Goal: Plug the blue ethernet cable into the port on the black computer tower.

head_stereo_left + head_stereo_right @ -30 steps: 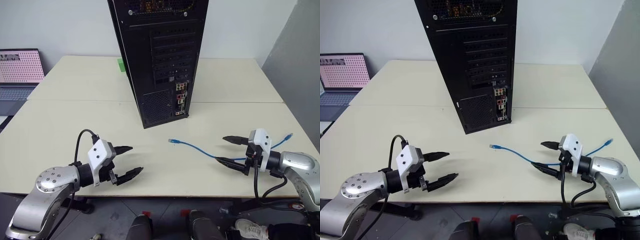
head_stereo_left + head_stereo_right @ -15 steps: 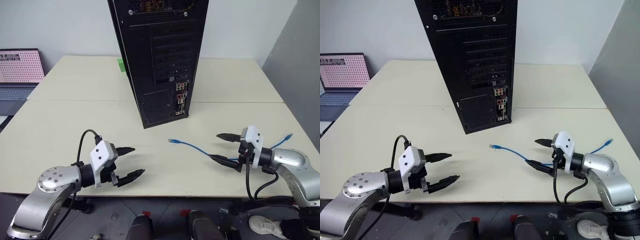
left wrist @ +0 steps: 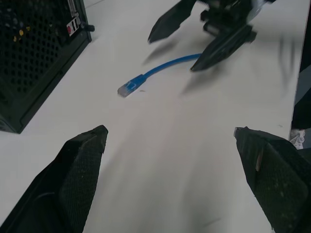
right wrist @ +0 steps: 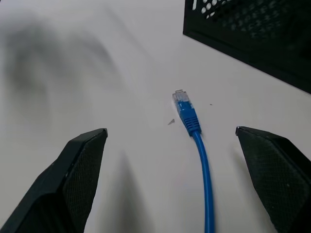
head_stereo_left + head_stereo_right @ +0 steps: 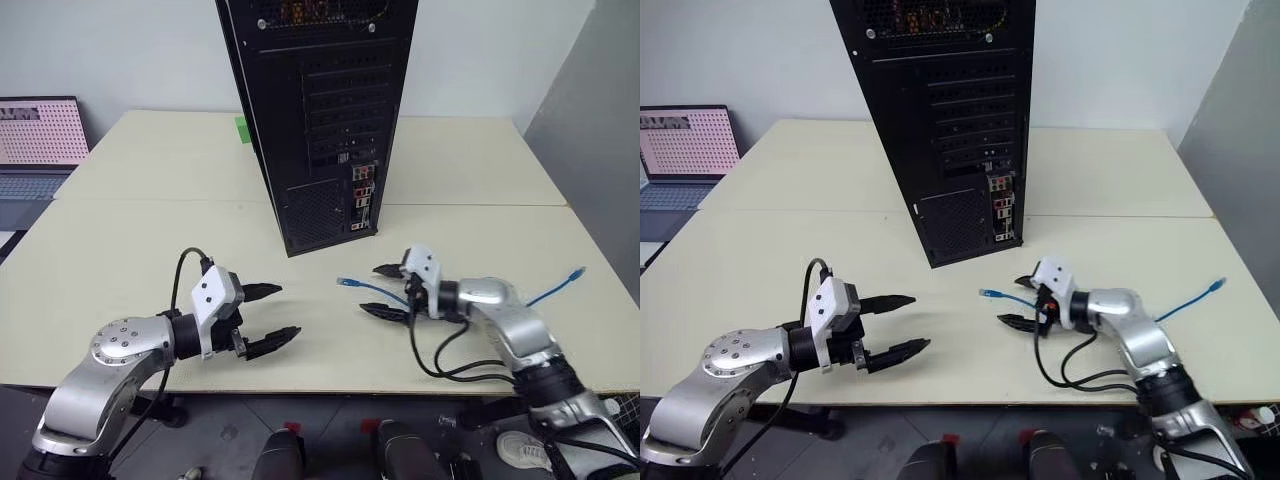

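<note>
While both grippers [image 5: 272,315] [image 5: 385,290] gape empty, one blue ethernet cable [image 5: 375,291] lies beside one black computer tower [image 5: 315,120].

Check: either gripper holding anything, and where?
Nothing held. Right gripper is open, straddling the cable near its plug, not closed on it. Left gripper is open over bare table.

tower [image 5: 315,110] upright mid-table [image 5: 130,240] | cable [image 5: 368,288] flat on table, front-right of tower | laptop [image 5: 38,145] far left

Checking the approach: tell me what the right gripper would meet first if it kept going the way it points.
Probably the plug end of the blue ethernet cable, lying on the table between the open fingers of the right gripper; beyond it, the open left gripper.
</note>
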You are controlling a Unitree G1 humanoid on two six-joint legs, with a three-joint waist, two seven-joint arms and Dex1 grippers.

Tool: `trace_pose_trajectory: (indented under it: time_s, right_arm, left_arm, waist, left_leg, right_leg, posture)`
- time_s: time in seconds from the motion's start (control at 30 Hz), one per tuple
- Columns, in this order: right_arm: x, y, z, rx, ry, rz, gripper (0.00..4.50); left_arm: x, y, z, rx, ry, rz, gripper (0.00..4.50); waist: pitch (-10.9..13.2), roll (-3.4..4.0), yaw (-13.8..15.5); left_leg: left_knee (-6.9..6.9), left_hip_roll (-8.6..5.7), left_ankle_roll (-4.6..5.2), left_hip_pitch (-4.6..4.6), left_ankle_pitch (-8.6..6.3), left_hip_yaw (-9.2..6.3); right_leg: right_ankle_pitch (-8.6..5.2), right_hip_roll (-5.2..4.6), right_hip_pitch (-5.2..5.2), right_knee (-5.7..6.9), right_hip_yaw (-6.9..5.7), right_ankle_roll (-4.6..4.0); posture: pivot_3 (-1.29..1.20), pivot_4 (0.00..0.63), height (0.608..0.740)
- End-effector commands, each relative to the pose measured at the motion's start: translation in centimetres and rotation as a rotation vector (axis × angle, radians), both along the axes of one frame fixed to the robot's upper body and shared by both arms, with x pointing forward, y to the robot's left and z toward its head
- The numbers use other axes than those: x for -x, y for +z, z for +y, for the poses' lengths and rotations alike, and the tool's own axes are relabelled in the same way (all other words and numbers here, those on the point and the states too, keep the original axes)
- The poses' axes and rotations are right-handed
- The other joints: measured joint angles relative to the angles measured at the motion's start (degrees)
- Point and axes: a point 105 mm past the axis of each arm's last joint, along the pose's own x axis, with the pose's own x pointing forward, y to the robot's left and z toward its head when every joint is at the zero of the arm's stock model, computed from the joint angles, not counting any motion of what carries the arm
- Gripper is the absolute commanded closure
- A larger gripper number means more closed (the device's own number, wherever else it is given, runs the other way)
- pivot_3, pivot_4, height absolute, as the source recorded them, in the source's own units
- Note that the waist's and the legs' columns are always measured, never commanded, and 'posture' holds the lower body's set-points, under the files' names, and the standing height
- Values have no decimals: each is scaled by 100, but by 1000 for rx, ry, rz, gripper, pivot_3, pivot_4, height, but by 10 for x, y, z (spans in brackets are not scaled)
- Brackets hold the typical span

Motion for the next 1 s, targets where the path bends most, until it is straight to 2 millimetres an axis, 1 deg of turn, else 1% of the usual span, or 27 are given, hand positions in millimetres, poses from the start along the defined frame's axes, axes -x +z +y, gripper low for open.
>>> trace_pose_trajectory:
  time_s: [0.03,0.17,0.27,0.4,0.5,0.63,0.7,0.73,0.9,1.0]
  right_arm:
    - [-9,-1,5,19,5,-46,0]
    - [-10,-9,6,49,22,-45,688]
    - [-11,-11,6,53,25,-41,1335]
    - [-12,-11,5,63,28,-41,2341]
    - [-14,-10,4,81,32,-49,3023]
    - [-15,-7,4,95,45,-63,3821]
    - [-15,-2,6,82,49,-82,4292]
    - [-14,3,7,72,54,-93,4451]
    - [1,17,18,63,129,-135,4451]
    - [18,25,25,83,203,-155,4451]
  left_arm:
    - [1,5,-1,-7,-21,-29,17]
    - [2,3,-1,-23,-31,-31,0]
    - [2,0,-2,-36,-47,-28,0]
    - [-2,-3,-4,-49,-64,-28,0]
    - [-9,-6,-5,-78,-78,-41,0]
    - [-19,-7,-8,-91,-92,-59,0]
    - [-24,-9,-12,-98,-109,-67,0]
    - [-27,-11,-14,-103,-112,-75,0]
    - [-39,-19,-25,-120,-155,-91,0]
    - [-45,-20,-32,-127,-196,-98,0]
  waist:
    - [0,0,9]
    - [0,0,10]
    - [0,0,6]
    - [0,0,2]
    - [0,0,12]
    - [0,0,5]
    - [0,0,7]
    - [0,0,9]
    - [0,1,12]
    - [0,1,11]
  left_leg:
    - [0,0,0,0,0,0]
    - [0,0,0,-1,0,0]
    - [0,0,0,2,0,0]
    - [0,0,0,2,0,0]
    - [0,0,0,2,0,-1]
    - [2,0,0,4,0,-1]
    - [1,0,0,3,0,-2]
    - [2,0,0,2,0,-2]
    - [2,0,0,1,0,-4]
    - [2,0,0,0,0,-7]
  right_leg:
    - [10,0,1,0,-1,17]
    - [11,-1,1,0,-1,20]
    - [9,0,1,3,-1,15]
    - [9,0,1,3,-1,15]
    - [9,0,2,3,-2,15]
    - [10,1,5,4,-2,17]
    - [12,1,4,5,-3,20]
    - [13,1,4,4,-3,22]
    - [15,2,3,6,-4,25]
    - [15,3,2,6,-6,27]
  posture:
    - [0,150,740]
    - [0,150,740]
    - [0,150,740]
    - [0,150,740]
    - [0,150,740]
    - [0,150,740]
    - [0,150,740]
    - [0,150,740]
    - [0,150,740]
    - [0,150,740]
